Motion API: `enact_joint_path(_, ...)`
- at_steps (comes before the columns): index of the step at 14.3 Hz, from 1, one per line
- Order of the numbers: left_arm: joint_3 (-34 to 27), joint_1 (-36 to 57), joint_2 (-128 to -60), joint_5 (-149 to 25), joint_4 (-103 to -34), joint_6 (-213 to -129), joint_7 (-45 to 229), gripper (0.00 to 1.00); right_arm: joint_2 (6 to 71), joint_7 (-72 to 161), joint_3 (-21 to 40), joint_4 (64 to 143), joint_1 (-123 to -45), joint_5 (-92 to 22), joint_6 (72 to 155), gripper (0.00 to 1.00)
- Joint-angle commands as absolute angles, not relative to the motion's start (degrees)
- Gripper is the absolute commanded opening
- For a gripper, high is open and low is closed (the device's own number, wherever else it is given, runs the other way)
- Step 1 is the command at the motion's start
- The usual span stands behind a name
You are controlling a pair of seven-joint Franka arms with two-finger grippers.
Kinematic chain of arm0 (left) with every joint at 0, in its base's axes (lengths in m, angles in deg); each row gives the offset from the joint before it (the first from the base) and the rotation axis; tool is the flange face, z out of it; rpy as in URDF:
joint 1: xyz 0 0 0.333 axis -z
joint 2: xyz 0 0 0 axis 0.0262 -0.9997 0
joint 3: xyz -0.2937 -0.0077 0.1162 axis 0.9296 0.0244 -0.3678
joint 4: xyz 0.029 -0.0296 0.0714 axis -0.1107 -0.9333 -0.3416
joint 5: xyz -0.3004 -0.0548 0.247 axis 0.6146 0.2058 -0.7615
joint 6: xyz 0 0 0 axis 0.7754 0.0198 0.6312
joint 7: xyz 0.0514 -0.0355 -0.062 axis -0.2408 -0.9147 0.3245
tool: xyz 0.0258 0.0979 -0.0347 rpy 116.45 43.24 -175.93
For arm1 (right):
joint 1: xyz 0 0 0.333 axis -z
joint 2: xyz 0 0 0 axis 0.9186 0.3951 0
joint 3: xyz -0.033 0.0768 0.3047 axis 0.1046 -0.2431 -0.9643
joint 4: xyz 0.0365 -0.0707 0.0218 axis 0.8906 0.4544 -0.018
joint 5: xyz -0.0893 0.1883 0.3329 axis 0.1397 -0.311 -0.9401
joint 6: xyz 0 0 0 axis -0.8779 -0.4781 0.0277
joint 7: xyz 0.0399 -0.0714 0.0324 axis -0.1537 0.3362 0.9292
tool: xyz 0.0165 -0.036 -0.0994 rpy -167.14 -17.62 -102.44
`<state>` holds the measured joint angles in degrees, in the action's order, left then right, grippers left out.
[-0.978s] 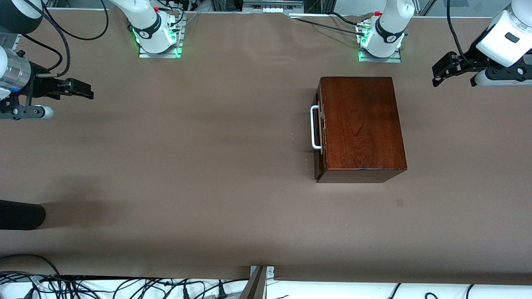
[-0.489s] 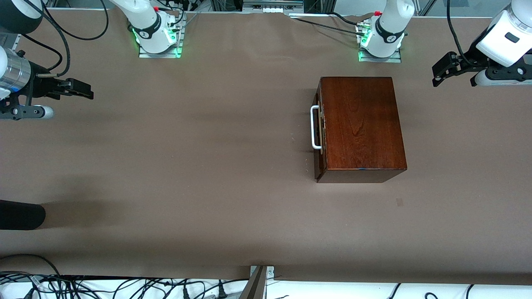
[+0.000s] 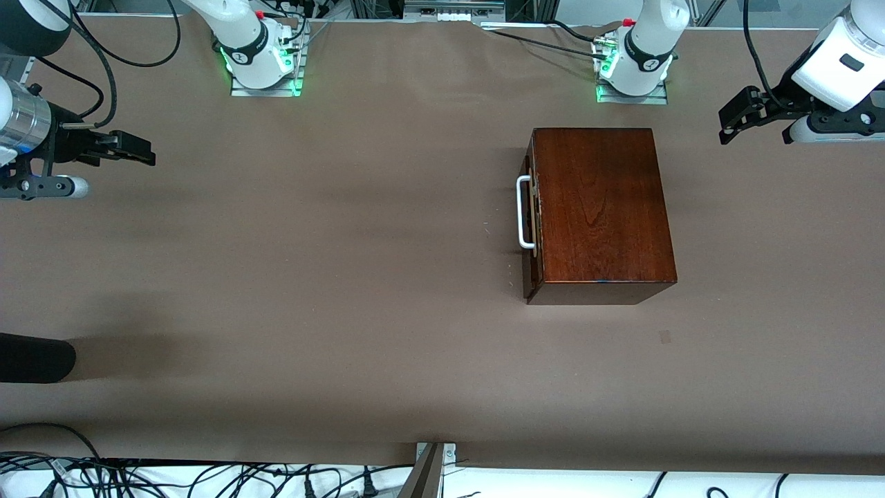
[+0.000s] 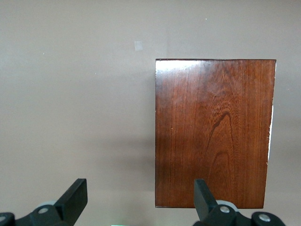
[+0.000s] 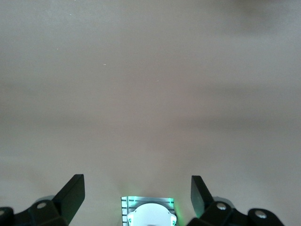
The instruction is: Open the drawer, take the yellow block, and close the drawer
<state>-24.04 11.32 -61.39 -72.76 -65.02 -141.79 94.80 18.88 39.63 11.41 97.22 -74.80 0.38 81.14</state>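
A black object [image 3: 34, 357] is seen at the table's [image 3: 311, 277] edge at the right arm's end, nearest the front camera, well apart from both grippers.

Next comes the box [image 3: 600, 211], set toward the left arm's end of the table. Its glossy top is seen whole in the left wrist view [image 4: 214, 132], ahead of that gripper's fingertips. The drawer [image 3: 531, 221] is shut into the box, its dark front turned toward the right arm's end, with the white handle [image 3: 524, 211] standing off that front. The handle is touched by neither gripper. The yellow block is not seen in any view.

Farther from the camera, the two grippers are held in the air at the table's ends. The left gripper [image 3: 734, 119] is held over the left arm's end, well apart from the box and on the side away from the handle; its fingers [image 4: 75, 200] are spread wide and nothing is held. The right gripper [image 3: 135, 149] is held over the right arm's end, well apart from the box, with the handle facing its way; its fingers [image 5: 73, 193] are spread wide and nothing is held. In its wrist view only bare table and an arm's base [image 5: 149, 214] are shown.

Farthest, the two bases [image 3: 261, 59] are fixed along the table's edge, the left arm's base [image 3: 632, 69] close to the box.
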Motion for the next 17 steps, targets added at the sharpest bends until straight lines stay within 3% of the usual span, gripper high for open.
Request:
enact_joint_path(1,-22.4,12.1,-61.2,-71.9,-64.5,-141.1,98.4,1.0,18.6,39.9,11.5,97.2,-75.0,1.2,81.6,1.0)
enact_joint_path(10,-15.4,17.5,-66.2,-71.8,-64.7,-147.0,112.9,1.0,19.2,39.8,11.6,97.3,-75.0,1.1,82.3,1.0)
enact_joint_path(17,-10.0,24.2,-77.9,-72.0,-64.5,-159.2,122.9,1.0,19.5,39.9,11.6,98.0,-75.0,1.2,83.1,1.0)
